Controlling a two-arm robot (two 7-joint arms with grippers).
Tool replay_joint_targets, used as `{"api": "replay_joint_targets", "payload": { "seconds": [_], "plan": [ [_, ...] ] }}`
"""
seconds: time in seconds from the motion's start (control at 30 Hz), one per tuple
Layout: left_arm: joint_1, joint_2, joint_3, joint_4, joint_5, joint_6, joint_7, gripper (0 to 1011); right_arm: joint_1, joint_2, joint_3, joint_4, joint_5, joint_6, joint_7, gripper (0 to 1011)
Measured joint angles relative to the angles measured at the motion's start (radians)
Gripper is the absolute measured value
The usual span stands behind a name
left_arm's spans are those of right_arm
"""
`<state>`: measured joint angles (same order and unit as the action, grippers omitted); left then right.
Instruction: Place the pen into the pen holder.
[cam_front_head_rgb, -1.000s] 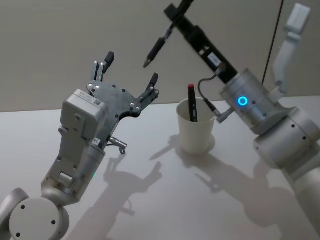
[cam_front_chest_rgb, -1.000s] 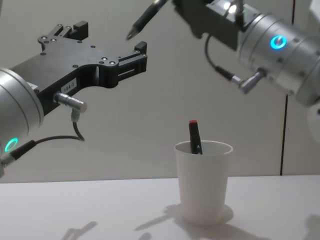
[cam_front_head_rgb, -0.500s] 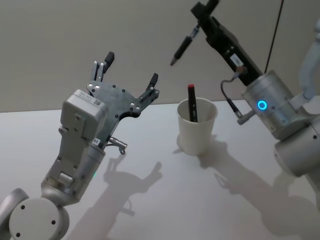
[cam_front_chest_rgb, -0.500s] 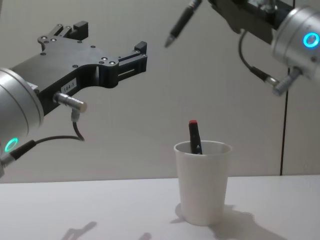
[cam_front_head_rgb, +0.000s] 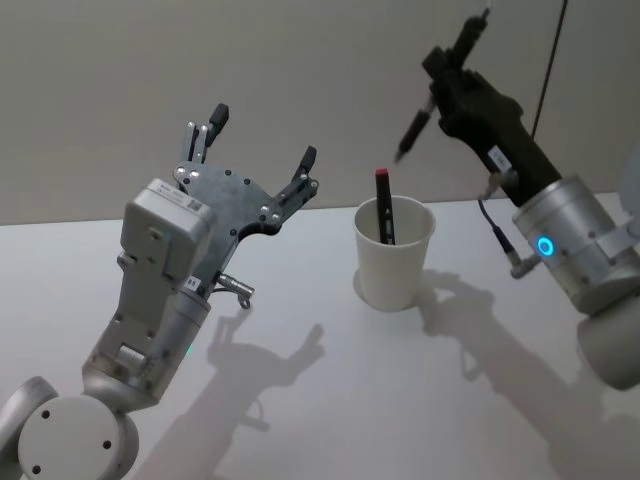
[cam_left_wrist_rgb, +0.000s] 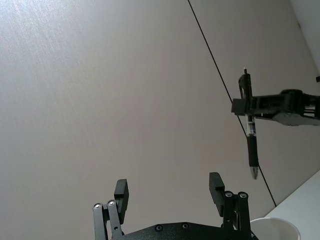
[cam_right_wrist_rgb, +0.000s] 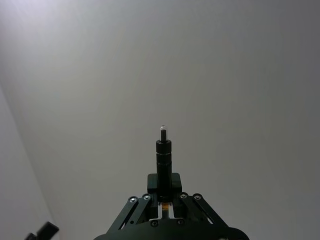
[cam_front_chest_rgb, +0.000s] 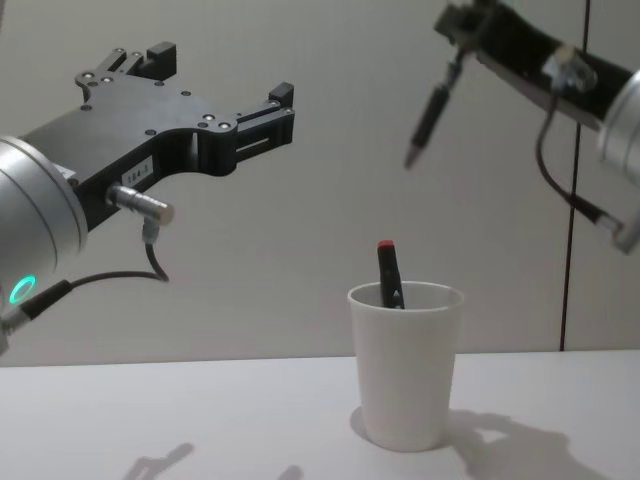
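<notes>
Right gripper (cam_front_head_rgb: 432, 82): jaws clamped on a slim black click pen (cam_front_head_rgb: 413, 128), tip angled down, hanging in the air at about one o'clock from the tapered white paper cup (cam_front_head_rgb: 395, 262) on the white table (cam_front_head_rgb: 300, 420). A black pen with a red cap (cam_front_head_rgb: 384, 205) stands in the cup.

I judge the carry step in hand; next I need the tip over the rim, then descent and release.

Left gripper (cam_front_head_rgb: 256, 140): jaws spread wide, empty, parked at nine o'clock from the cup.

left gripper (cam_front_head_rgb: 258, 150): raised, jaws spread, empty | right gripper (cam_front_head_rgb: 447, 78): raised high, jaws clamped
</notes>
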<state>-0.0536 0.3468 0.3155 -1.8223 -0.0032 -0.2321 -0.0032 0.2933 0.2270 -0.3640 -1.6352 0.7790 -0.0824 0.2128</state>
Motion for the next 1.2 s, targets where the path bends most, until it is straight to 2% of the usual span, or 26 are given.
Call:
{"api": "replay_joint_targets", "payload": {
  "seconds": [0.03, 0.17, 0.37, 0.47, 0.57, 0.6, 0.87, 0.9, 1.0, 1.2],
  "plan": [
    [0.0, 0.0, 0.0, 0.0, 0.0, 0.0, 0.0, 1001, 0.0, 0.0, 0.0, 0.0, 0.0, 0.0, 0.0, 146],
    [0.0, 0.0, 0.0, 0.0, 0.0, 0.0, 0.0, 1001, -0.028, 0.017, -0.004, -0.007, -0.097, -0.029, -0.06, 147],
    [0.0, 0.0, 0.0, 0.0, 0.0, 0.0, 0.0, 1001, -0.051, 0.027, -0.011, -0.007, -0.194, -0.054, -0.125, 146],
    [0.0, 0.0, 0.0, 0.0, 0.0, 0.0, 0.0, 1001, -0.064, 0.029, -0.017, -0.002, -0.262, -0.07, -0.162, 146],
    [0.0, 0.0, 0.0, 0.0, 0.0, 0.0, 0.0, 1001, -0.071, 0.029, -0.021, 0.004, -0.307, -0.08, -0.19, 147],
    [0.0, 0.0, 0.0, 0.0, 0.0, 0.0, 0.0, 1001, -0.075, 0.028, -0.025, 0.009, -0.337, -0.086, -0.206, 146],
    [0.0, 0.0, 0.0, 0.0, 0.0, 0.0, 0.0, 1001, -0.083, 0.006, -0.052, 0.052, -0.519, -0.126, -0.278, 146],
    [0.0, 0.0, 0.0, 0.0, 0.0, 0.0, 0.0, 1000, -0.083, 0.006, -0.052, 0.052, -0.519, -0.126, -0.278, 146],
    [0.0, 0.0, 0.0, 0.0, 0.0, 0.0, 0.0, 1001, -0.079, -0.01, -0.064, 0.075, -0.587, -0.145, -0.298, 146],
    [0.0, 0.0, 0.0, 0.0, 0.0, 0.0, 0.0, 1001, -0.069, -0.034, -0.078, 0.105, -0.662, -0.171, -0.311, 147]
  ]
}}
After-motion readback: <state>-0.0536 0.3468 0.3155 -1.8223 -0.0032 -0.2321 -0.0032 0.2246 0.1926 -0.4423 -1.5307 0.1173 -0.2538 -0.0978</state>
